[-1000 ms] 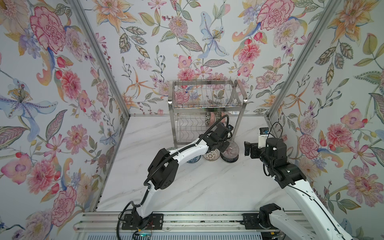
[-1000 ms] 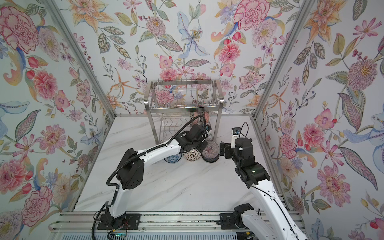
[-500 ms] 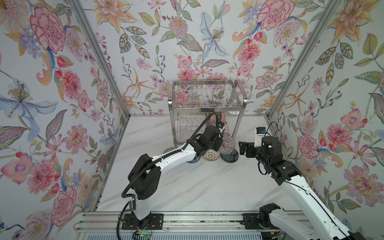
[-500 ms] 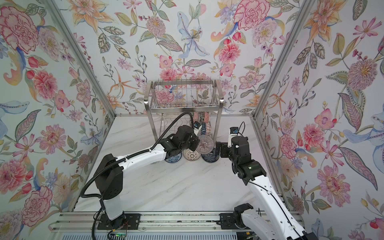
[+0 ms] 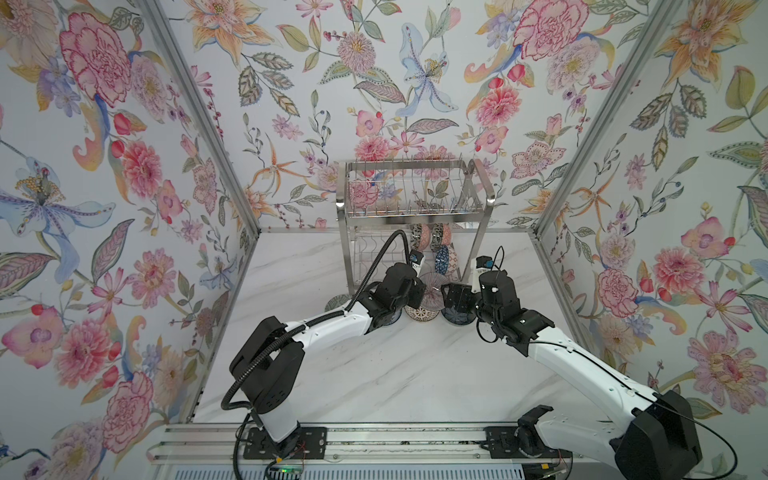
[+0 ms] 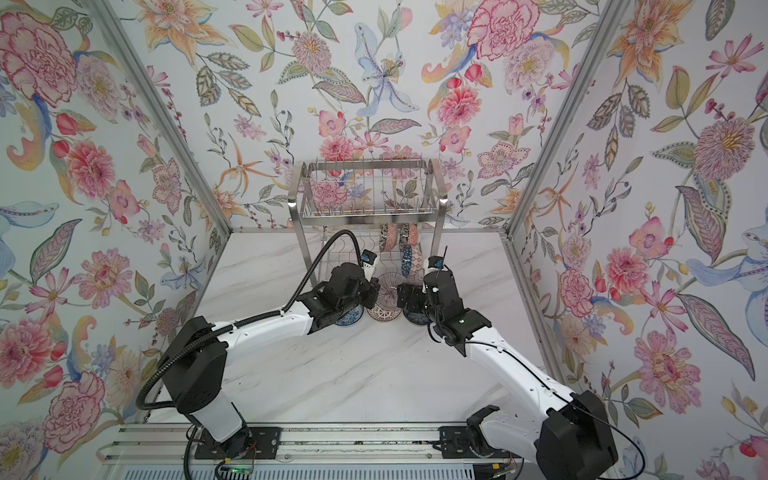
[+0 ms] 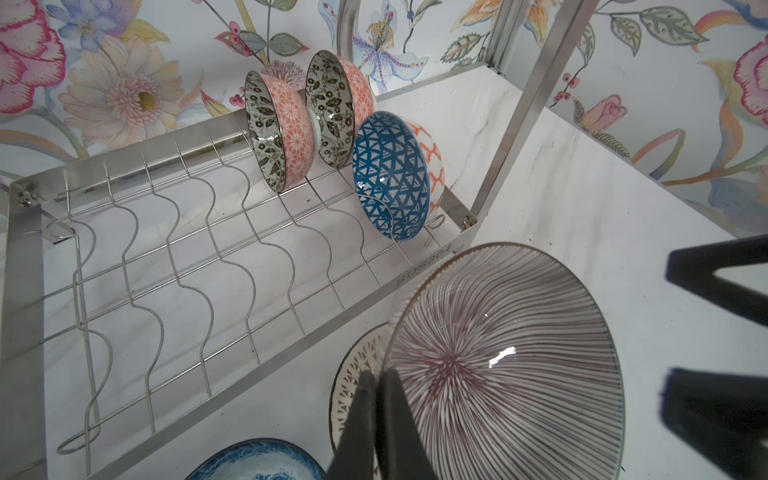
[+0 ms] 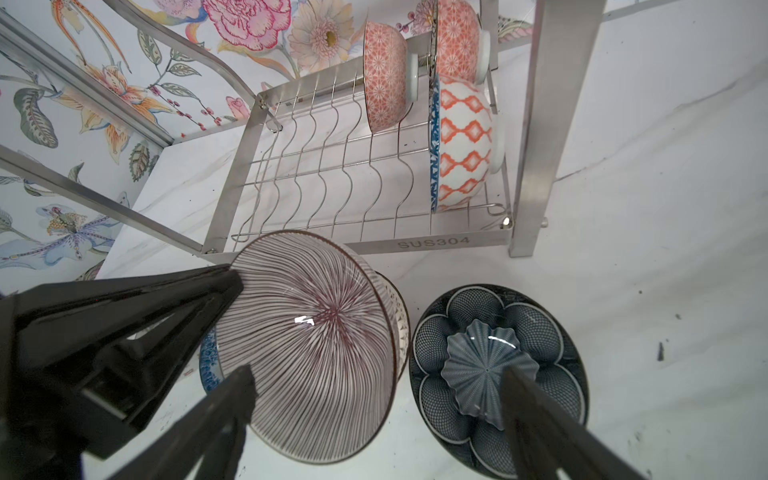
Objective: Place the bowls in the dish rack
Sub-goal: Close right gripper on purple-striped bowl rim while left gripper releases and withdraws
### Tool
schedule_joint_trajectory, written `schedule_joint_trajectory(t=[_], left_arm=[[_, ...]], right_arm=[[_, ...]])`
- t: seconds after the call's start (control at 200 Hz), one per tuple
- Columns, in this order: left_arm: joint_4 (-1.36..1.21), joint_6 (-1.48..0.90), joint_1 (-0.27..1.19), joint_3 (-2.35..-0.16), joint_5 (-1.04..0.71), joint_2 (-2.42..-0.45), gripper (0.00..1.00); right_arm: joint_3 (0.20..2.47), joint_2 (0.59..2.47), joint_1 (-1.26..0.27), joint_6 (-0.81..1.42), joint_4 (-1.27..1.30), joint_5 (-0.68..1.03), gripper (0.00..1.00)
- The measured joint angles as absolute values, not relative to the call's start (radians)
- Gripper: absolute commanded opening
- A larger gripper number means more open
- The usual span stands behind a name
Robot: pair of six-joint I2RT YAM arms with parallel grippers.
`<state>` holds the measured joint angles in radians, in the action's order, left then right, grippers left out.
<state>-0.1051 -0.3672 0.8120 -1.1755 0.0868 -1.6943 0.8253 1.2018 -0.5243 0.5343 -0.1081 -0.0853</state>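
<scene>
**A:** How far along is the loading?

**B:** Under halfway, I'd judge; three bowls stand on edge in the lower tier (image 7: 424, 268) of the rack (image 5: 415, 218), and at least four are not yet in.

**A:** Which three?

**B:** A leaf bowl (image 7: 274, 137) at the back with a second leaf bowl (image 7: 332, 112) beside it, both coral outside; a triangle bowl (image 7: 390, 174) in front of them, slotted in the wavy wires at the end of the tier; the other slots are bare.

**A:** And the upper tier?

**B:** In both top views the upper tier (image 6: 365, 214) shows only prongs; no bowl that I can make out.

**A:** What's left?

**B:** The striped bowl (image 7: 498, 361) is off the tabletop (image 5: 395, 374), tilted, just in front of the lower tier; the left tool (image 7: 379, 399) is clenched on its rim. Below it a cream bowl (image 7: 353, 357) sits upright; a blue-white bowl (image 7: 257, 461) is near that; a dark bowl (image 8: 465, 316) sits on the cream bowl's other side. All three are empty; the arms may hide more.

**A:** The right tool?

**B:** The right tool (image 8: 376, 376) is released, fingers spread wide; it hovers at the striped bowl, one finger near its rim, the other above the dark bowl; whether it touches either, I cannot tell.

**A:** The step in hand?

**B:** Probably a handover or a steadying of the striped bowl before it goes to a free slot; that is a guess.
</scene>
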Motion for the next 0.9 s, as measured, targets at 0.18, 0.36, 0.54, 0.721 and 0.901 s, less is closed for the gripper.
schedule_joint_trajectory(t=[0.18, 0.36, 0.54, 0.721, 0.901], left_arm=[[-0.152, -0.382, 0.803, -1.139, 0.086, -1.655, 0.0], [-0.184, -0.391, 0.801, -1.122, 0.084, -1.647, 0.0], [-0.199, -0.402, 0.797, -1.093, 0.084, -1.638, 0.0], [-0.207, -0.396, 0.8, -1.08, 0.061, -1.608, 0.03], [-0.139, -0.378, 0.788, -1.081, 0.056, -1.559, 0.99]], right_arm=[[0.823, 1.295, -0.541, 0.594, -0.039, -0.066, 0.79], [0.823, 1.332, -0.56, 0.638, 0.022, -0.051, 0.5], [0.823, 1.341, -0.559, 0.641, 0.04, -0.061, 0.07], [0.825, 1.361, -0.566, 0.651, 0.036, -0.101, 0.0], [0.831, 1.361, -0.577, 0.612, 0.003, -0.118, 0.0]])
